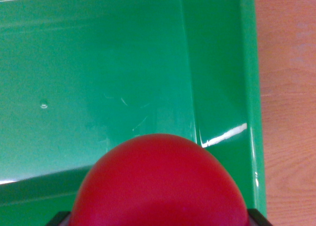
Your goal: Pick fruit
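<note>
A smooth, round red fruit (158, 181) fills the bottom middle of the wrist view, very close to the camera. Dark finger parts show at its lower left (60, 219) and lower right (259, 217), pressed against its sides. My gripper (159, 222) is shut on the fruit and holds it above the floor of a green plastic bin (98, 78). The fruit's lower half is cut off by the frame edge.
The bin's right wall (222, 63) rises to a rim near the wrist view's right. Beyond it lies a wooden tabletop (289, 97). The visible bin floor holds only light scratches and a small mark (44, 106).
</note>
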Controlling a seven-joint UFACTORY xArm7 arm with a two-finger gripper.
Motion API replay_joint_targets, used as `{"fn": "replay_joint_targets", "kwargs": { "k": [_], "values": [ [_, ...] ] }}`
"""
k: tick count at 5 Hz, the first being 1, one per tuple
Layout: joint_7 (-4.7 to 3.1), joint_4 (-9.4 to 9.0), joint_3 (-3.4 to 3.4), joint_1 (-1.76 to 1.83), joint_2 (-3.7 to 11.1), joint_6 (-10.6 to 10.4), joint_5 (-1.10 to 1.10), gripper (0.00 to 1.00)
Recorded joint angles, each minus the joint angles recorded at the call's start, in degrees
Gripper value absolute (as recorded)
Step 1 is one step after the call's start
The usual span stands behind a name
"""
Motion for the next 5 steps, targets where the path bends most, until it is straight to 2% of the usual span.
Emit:
{"fn": "replay_joint_targets", "kwargs": {
  "k": [1,2,3,4,5],
  "values": [
    [-0.16,1.51,0.07,0.03,-0.91,2.41,-0.01,1.0],
    [-0.16,1.51,0.07,0.03,-0.91,2.41,-0.01,1.0],
    [-0.32,2.93,0.14,0.06,-1.75,4.66,-0.01,1.0],
    [-0.32,2.93,0.14,0.06,-1.75,4.66,-0.01,1.0],
    [-0.47,4.36,0.2,0.09,-2.61,6.94,-0.02,1.0]
  ]
}}
